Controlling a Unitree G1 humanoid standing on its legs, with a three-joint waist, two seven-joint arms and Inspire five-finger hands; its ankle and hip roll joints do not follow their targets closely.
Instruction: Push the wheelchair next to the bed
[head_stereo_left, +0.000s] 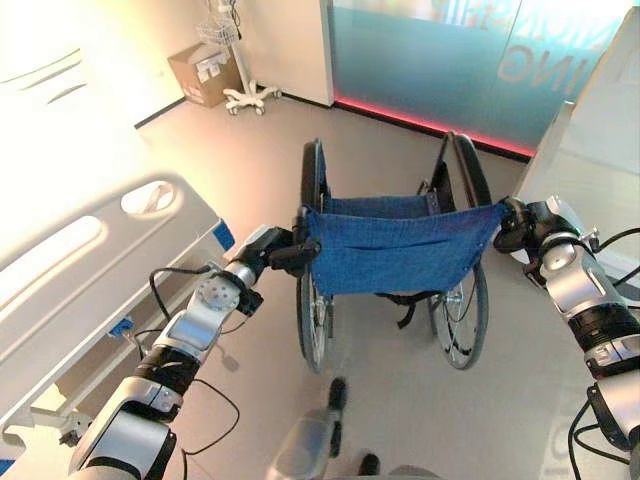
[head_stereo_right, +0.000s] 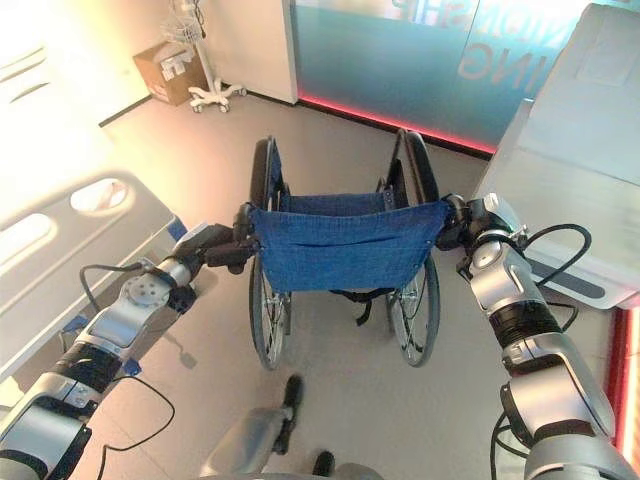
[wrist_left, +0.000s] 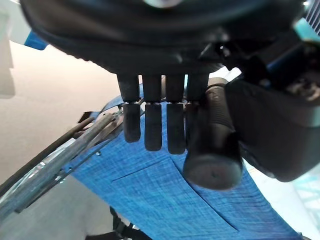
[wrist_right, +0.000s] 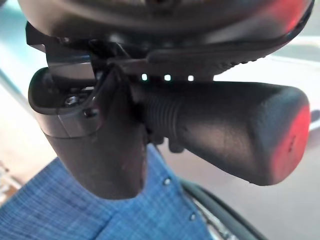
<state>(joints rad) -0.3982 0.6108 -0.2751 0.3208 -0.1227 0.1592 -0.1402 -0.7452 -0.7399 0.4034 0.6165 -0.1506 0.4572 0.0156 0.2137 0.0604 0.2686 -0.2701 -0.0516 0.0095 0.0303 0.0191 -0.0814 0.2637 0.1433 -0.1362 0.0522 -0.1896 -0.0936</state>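
Large pale lettering runs across the frosted teal glass wall (head_stereo_left: 440, 50) at the far end, cut off by the frame top and seen reversed; can't be read whole. Brown cardboard box (head_stereo_left: 203, 73) stands against the far wall w/ white labels on its side, print too small to make out; its top looks closed, contents not visible. Just beside it, a white wheeled stand with a wire basket (head_stereo_left: 238, 60); what's in the basket can't be told.

Black-framed wheelchair with blue fabric backrest (head_stereo_left: 395, 250) stands mid-floor, back toward the robot, big wheels either side. White hospital bed with moulded plastic side rail (head_stereo_left: 110, 250) is along the robot's left, near the wheelchair's left wheel but apart from it; bed cut off by the frame edge. White cabinet (head_stereo_right: 580, 160) is on the right.

Left hand (head_stereo_left: 283, 252) is at the wheelchair's left black ribbed rubber push handle (wrist_left: 212, 145): in the left wrist view the fingers (wrist_left: 152, 125) hang straight in a row beside the grip, thumb on the grip's other side; not curled round it. Right hand (head_stereo_right: 458, 222) is at the right black ribbed push handle (wrist_right: 225, 130): right wrist view shows the thumb against the grip, palm over it; fingers hidden behind the grip, so can't tell if they close.
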